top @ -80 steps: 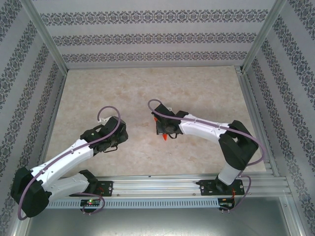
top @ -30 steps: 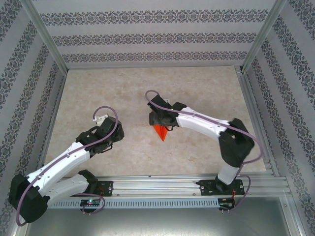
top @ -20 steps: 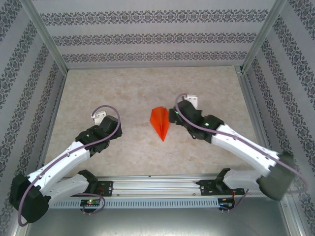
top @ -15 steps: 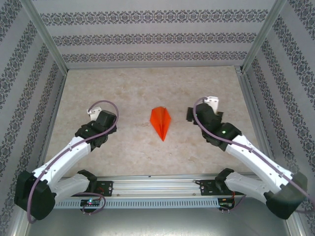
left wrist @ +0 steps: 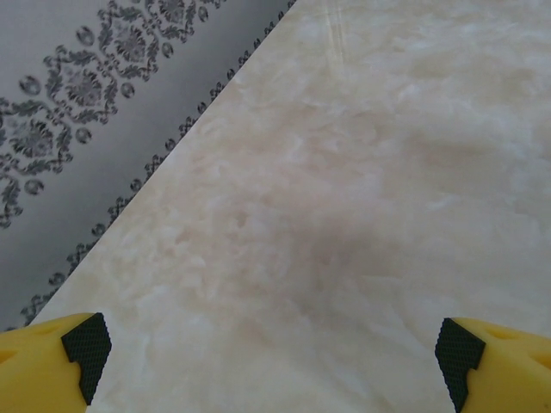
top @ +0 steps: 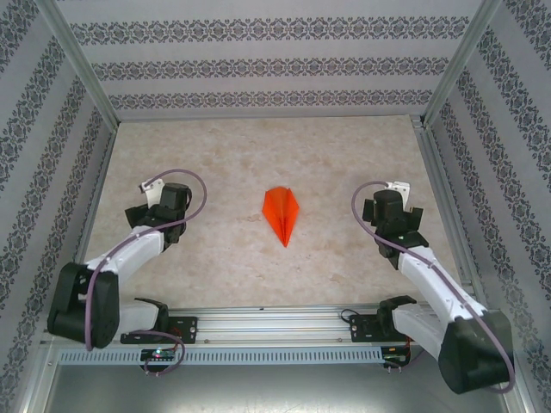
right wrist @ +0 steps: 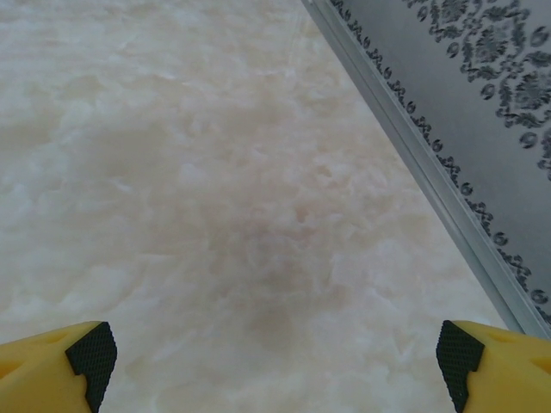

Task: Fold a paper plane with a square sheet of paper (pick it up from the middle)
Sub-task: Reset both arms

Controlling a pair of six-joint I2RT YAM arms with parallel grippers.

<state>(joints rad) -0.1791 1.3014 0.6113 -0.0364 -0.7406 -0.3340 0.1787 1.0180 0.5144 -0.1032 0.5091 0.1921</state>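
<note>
The paper plane (top: 282, 215) lies flat mid-table (top: 258, 146), nose toward 6 o'clock, with nothing touching it. The left gripper (left wrist: 271, 357) sits well apart at its 9 o'clock and the right gripper (right wrist: 274, 357) at its 3 o'clock, both spread wide and empty. My worry is that unpressed creases could spring open, or a passing arm could skid the light paper. Patterned walls (top: 258, 69) ring the table, and nothing blocks the plane

One paper plane (top: 282, 215), two grippers (top: 162, 196) (top: 390, 206)
</note>
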